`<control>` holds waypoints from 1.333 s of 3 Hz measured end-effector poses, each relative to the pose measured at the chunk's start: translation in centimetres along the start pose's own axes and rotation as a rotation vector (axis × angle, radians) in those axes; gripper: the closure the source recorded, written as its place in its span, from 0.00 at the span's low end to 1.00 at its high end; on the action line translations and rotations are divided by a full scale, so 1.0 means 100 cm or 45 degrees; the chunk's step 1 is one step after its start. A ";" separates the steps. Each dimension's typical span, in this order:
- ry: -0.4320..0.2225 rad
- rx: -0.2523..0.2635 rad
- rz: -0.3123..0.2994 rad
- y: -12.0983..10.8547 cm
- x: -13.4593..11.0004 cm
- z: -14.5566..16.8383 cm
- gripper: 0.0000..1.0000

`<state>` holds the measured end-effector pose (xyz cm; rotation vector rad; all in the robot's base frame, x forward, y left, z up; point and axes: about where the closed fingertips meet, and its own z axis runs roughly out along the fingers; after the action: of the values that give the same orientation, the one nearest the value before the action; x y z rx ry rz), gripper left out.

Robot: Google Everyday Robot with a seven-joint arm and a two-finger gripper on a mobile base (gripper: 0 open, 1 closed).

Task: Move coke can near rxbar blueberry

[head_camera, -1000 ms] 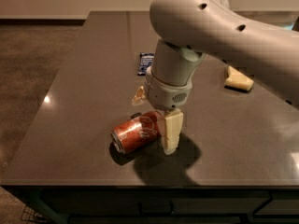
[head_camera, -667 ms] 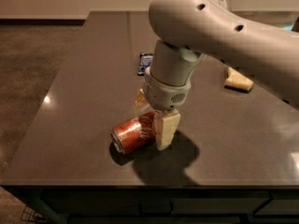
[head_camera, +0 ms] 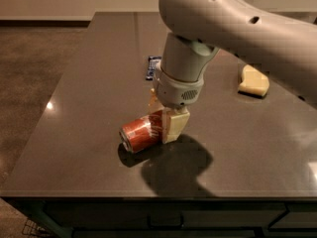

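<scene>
Coke can (head_camera: 141,133) lies on its side on the dark table (head_camera: 89,108), a little left of centre and low in the frame. The gripper (head_camera: 163,120) comes straight down over its right-hand end. The pale fingers (head_camera: 174,126) are closed on that end, one in front and one behind, and the can looks to be resting on the table. Above, in the upper middle of the frame, the rxbar blueberry (head_camera: 153,66) lies flat, well apart from the can. A yellow sponge (head_camera: 253,81) sits at the right.

The hold is at one end of a smooth round can, so the free end may droop or twist out when lifted, and a dropped can would likely roll.

Its long axis runs from lower left to upper right, with the silver end facing lower left.
</scene>
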<state>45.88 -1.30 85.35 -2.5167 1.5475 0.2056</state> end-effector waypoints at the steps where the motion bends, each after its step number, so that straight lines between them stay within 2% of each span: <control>1: 0.028 0.056 0.103 -0.024 0.012 -0.017 0.97; 2: 0.050 0.114 0.246 -0.054 0.036 -0.032 1.00; 3: 0.049 0.173 0.356 -0.081 0.057 -0.042 1.00; 4: 0.053 0.217 0.435 -0.104 0.078 -0.044 1.00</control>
<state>58.78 -4.50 88.79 -2.1303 1.9155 0.0626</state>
